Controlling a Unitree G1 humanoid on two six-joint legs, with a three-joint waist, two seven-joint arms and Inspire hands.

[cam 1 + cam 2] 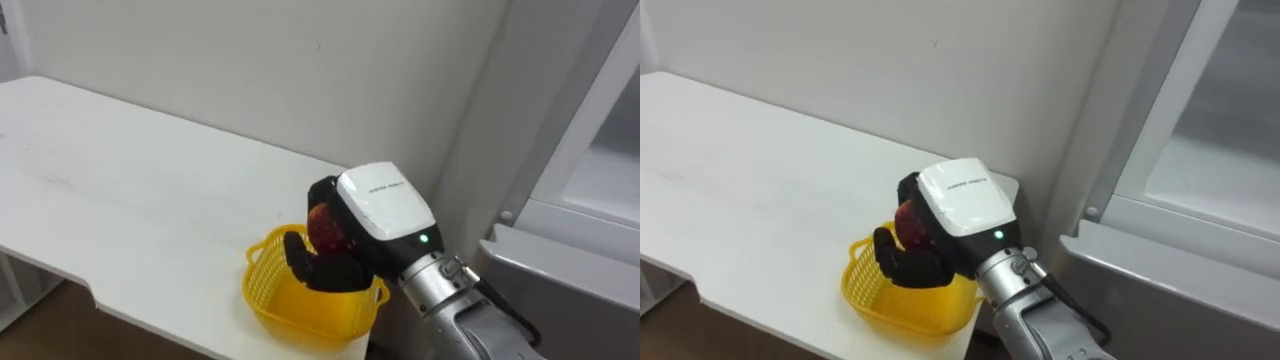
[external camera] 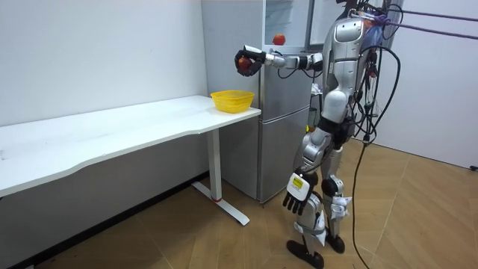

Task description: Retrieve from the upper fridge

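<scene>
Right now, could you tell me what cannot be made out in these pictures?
Red object in the right hand: the eye views hide most behind its fingers; room view too small to name.
Yellow basket, inside: largely covered by the hand, eye views.
Fridge interior: cut off at the eye views' right edge.
Second red item in the fridge: too small, room view.
</scene>
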